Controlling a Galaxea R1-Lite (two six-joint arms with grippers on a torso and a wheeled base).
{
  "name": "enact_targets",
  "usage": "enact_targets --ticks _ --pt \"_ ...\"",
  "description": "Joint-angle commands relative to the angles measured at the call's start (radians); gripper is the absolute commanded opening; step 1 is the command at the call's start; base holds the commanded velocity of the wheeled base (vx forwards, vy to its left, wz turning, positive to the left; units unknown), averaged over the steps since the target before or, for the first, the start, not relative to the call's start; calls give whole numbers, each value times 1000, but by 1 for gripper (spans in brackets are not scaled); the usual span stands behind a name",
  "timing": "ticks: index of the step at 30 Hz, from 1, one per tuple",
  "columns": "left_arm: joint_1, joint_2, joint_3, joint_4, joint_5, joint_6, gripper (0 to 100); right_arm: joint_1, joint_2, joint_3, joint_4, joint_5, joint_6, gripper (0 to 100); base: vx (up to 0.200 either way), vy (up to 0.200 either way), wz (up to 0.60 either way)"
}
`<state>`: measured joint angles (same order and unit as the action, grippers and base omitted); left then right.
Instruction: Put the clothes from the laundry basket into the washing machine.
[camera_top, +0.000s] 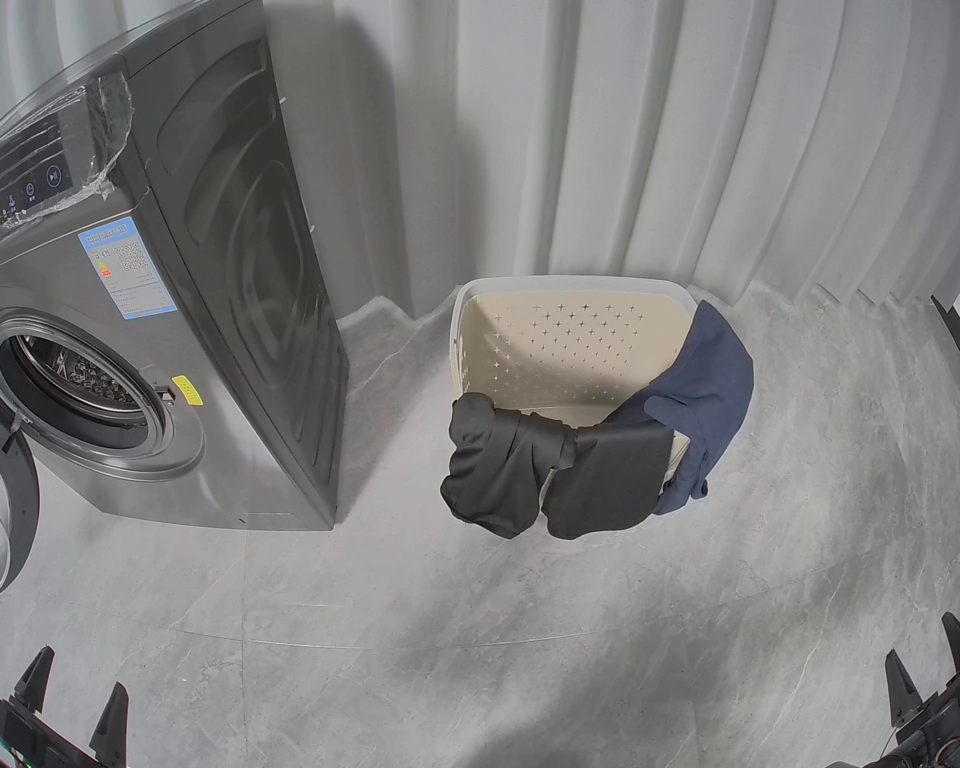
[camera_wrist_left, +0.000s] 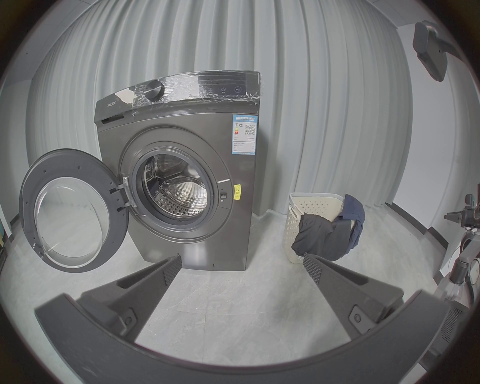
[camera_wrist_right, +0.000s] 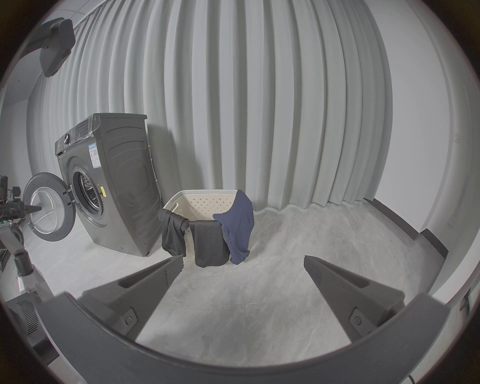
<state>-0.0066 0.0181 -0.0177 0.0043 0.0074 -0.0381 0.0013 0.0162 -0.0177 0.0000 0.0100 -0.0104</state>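
Over the laundry basket (camera_top: 570, 285) rim hang a black garment (camera_top: 500, 470) and a navy garment (camera_top: 710, 390), untouched; the washing machine (camera_top: 230, 250) stands open and looks empty. The left hand (camera_wrist_left: 240, 260) and right hand (camera_wrist_right: 242, 260) are spread wide, holding nothing.

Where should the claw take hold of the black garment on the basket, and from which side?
Probably at the bunched fold in the middle of the black garment, coming from above on the near side: it hangs over the near rim of the basket, and the cloth gathers thickest there.
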Motion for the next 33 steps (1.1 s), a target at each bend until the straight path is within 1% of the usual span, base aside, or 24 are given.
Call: enact_targets --ticks 1,11,20,29,33 --pt "0 -13 15 -1 0 0 100 0 -5 16 0 1 0 100 0 -200 0" --pt "0 -13 15 -1 2 -2 100 0 -5 16 0 1 0 100 0 -200 0" --pt "0 -13 15 0 0 -3 100 0 -5 16 0 1 1 100 0 0 0" --pt "0 -13 15 0 0 -3 100 0 -5 16 0 1 1 100 200 0 0" --pt "0 -13 15 0 2 -3 100 0 -5 16 0 1 1 100 0 0 0"
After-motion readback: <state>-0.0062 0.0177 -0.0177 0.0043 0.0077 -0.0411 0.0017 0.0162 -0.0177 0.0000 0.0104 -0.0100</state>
